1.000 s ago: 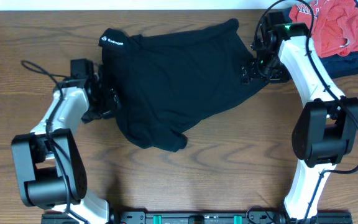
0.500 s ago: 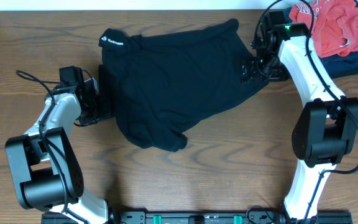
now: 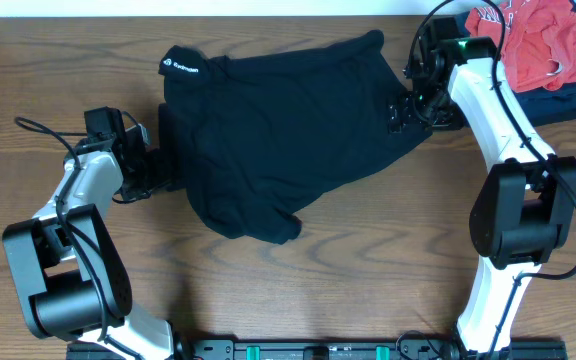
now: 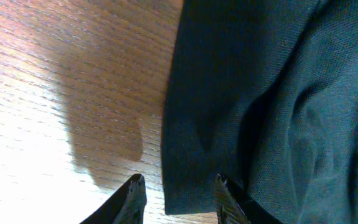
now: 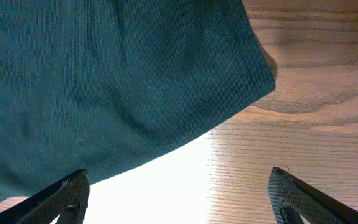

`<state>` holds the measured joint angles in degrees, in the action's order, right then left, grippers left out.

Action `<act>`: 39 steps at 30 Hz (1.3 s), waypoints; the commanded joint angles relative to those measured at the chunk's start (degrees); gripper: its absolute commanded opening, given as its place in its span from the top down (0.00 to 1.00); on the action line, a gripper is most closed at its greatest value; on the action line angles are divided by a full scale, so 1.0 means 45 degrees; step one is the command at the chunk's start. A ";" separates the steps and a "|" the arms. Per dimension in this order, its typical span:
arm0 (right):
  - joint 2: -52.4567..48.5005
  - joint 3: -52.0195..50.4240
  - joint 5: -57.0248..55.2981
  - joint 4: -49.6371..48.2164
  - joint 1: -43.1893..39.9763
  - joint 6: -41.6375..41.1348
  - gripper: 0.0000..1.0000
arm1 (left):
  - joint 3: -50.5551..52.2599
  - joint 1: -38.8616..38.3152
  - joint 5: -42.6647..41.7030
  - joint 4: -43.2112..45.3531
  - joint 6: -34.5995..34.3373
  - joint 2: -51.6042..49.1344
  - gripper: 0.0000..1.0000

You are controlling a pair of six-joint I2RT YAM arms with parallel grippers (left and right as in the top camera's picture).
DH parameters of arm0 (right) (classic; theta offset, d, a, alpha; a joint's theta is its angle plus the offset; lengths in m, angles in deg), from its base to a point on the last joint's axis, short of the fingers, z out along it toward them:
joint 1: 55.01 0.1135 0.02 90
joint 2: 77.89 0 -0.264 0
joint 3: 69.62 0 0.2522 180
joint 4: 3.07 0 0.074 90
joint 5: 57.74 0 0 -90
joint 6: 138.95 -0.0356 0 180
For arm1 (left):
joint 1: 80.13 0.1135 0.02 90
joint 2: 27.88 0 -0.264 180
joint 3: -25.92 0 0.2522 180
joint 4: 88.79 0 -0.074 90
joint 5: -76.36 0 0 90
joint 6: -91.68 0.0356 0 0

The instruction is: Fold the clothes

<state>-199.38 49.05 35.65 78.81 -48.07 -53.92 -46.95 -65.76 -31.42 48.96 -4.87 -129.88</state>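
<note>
- Overhead: the clothes lie rumpled on the table, with a white logo at their top-left corner.
- My left pincer sits at the clothes' left edge. In the left wrist view its fingers stand narrowly apart with the hem between them. I cannot tell whether they pinch it.
- My right pincer sits at the clothes' right edge, spread wide and holding nothing.
- A red garment lies right of the clothes, on a navy garment.

Black garment: one. Red garment: one. Navy garment: one. Arms: two.
</note>
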 commanded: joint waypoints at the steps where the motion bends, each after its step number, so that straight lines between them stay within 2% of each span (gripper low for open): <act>1: -0.0102 -0.0068 -0.0024 0.0010 -0.0112 0.0121 0.11 | 0.0117 0.0019 -0.0282 -0.0015 0.0107 -0.0219 0.62; 17: -0.0102 -0.0068 -0.0024 0.0039 -0.0112 0.0121 0.11 | 0.1088 0.0019 -0.0287 0.0986 -0.0282 -0.0223 0.64; 21: -0.0102 -0.0068 -0.0024 0.0044 -0.0112 0.0121 0.11 | 0.1088 0.0015 -0.0287 0.1073 -0.0452 -0.0223 0.72; 27: -0.0102 -0.0068 -0.0024 0.0039 -0.0112 0.0117 0.11 | 0.1088 0.0005 -0.0287 0.1078 -0.0617 -0.0223 0.93; 34: -0.0102 -0.0068 -0.0029 0.0049 -0.0112 0.0121 0.11 | 0.0947 0.0243 -0.0233 0.1209 -0.0709 -0.0189 0.94; 39: -0.0102 -0.0068 -0.0029 0.0053 -0.0112 0.0121 0.11 | 0.0398 0.1127 -0.0121 0.1171 -0.0699 0.0146 0.94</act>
<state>-199.38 49.05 35.63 78.96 -48.07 -53.92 -42.91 -63.18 -32.68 54.12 -7.51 -129.88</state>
